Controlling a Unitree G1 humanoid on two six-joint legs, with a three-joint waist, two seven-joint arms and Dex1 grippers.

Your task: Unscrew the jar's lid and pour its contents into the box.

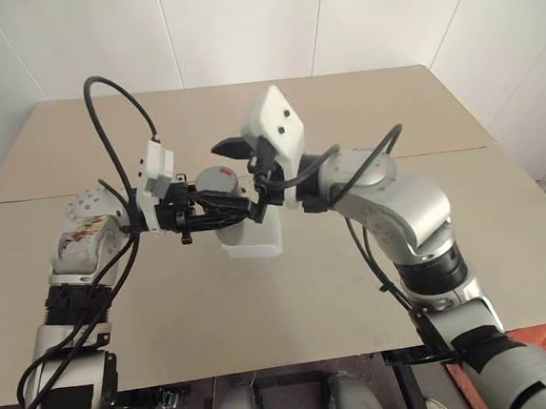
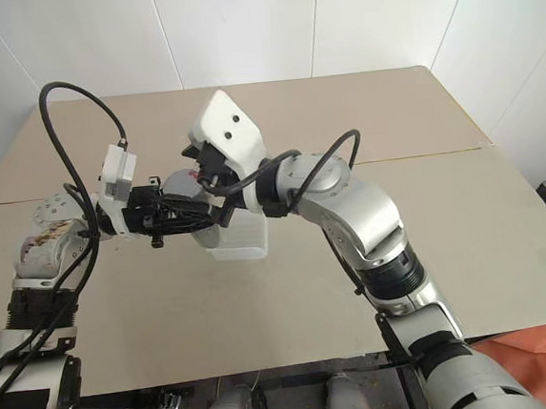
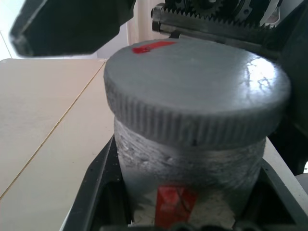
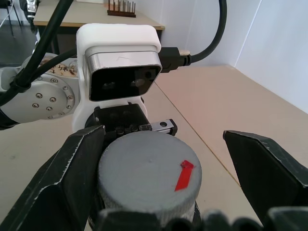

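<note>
**Lid still on, right gripper lined up to grasp it**

The left gripper is clamped on the jar, holding it upright in the air above the box, which sits on the table. The lid is still screwed on. The right gripper has its jaws wide apart, one finger on each side of the lid. The unscrewing step seems about to begin: the right jaws need to close on the lid's ribbed edge, then twist.
</note>
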